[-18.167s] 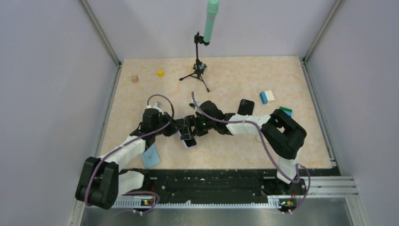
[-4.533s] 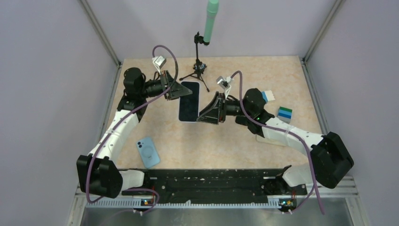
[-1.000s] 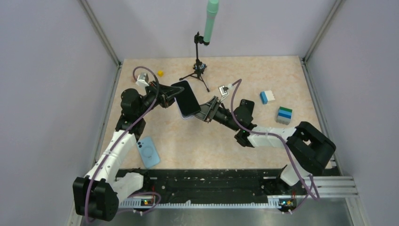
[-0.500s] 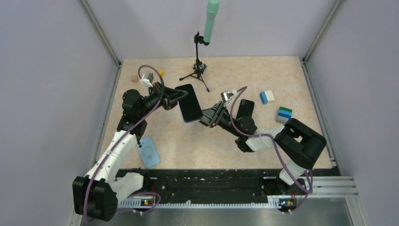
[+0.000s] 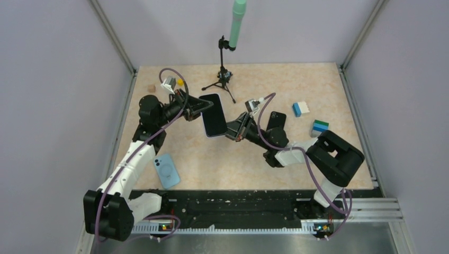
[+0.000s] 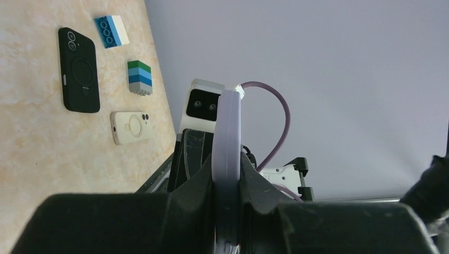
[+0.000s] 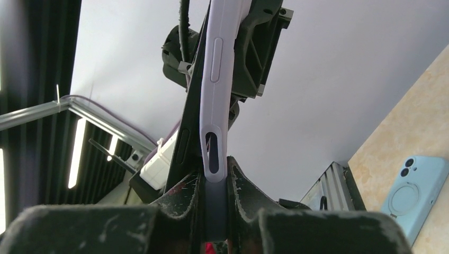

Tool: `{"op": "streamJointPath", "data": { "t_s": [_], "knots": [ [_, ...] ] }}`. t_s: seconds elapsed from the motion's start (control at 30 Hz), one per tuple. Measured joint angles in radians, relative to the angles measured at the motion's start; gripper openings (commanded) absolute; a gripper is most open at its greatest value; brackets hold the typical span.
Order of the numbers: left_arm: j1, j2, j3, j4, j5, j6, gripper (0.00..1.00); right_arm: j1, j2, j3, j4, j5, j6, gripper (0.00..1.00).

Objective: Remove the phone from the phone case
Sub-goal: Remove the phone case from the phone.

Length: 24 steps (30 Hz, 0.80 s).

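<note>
The phone hangs in the air between the two claws, over bare table. The tripod is near behind it and both side walls are well apart. It is dark-screened, in a lilac case with a side button and a slot. The left claw pinches its far-left end and the right claw its near-right end, jaws narrow on both. A blue case lies well nearward of the left claw

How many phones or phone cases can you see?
4: purple-cased phone held up, black one right of it, light blue one by the left arm, cream one shown only in the left wrist view.
</note>
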<state>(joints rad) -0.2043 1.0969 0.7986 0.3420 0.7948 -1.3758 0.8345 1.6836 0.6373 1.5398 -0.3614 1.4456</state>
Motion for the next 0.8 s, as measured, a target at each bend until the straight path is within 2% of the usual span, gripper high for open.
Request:
{"op": "streamJointPath", "data": {
  "t_s": [0.13,0.2,0.27,0.33,0.5,0.6,0.7,0.8],
  "knots": [
    [0.001,0.000,0.008,-0.037,-0.005,0.031,0.44,-0.002,0.000,0.000,-0.008,-0.001,0.011,0.00],
    [-0.003,-0.002,0.033,-0.112,-0.008,0.067,0.61,-0.002,-0.001,0.000,-0.025,-0.001,0.017,0.00],
    [-0.008,-0.011,0.069,-0.232,-0.043,0.130,0.72,-0.002,-0.002,0.000,-0.045,0.004,0.018,0.00],
    [-0.011,-0.030,0.109,-0.368,-0.112,0.198,0.78,-0.002,-0.004,0.000,-0.061,0.013,0.017,0.00],
    [-0.006,-0.134,0.140,-0.615,-0.323,0.335,0.79,-0.003,-0.026,-0.022,-0.085,0.066,0.000,0.00],
    [-0.005,-0.224,0.137,-0.711,-0.416,0.385,0.74,-0.006,-0.028,-0.049,-0.093,0.107,-0.027,0.00],
    [-0.005,-0.333,0.082,-0.718,-0.454,0.391,0.65,-0.007,-0.028,-0.058,-0.117,0.134,-0.057,0.00],
    [-0.005,-0.428,-0.015,-0.687,-0.427,0.370,0.61,-0.007,-0.028,-0.058,-0.142,0.154,-0.087,0.00]
  ]
}}
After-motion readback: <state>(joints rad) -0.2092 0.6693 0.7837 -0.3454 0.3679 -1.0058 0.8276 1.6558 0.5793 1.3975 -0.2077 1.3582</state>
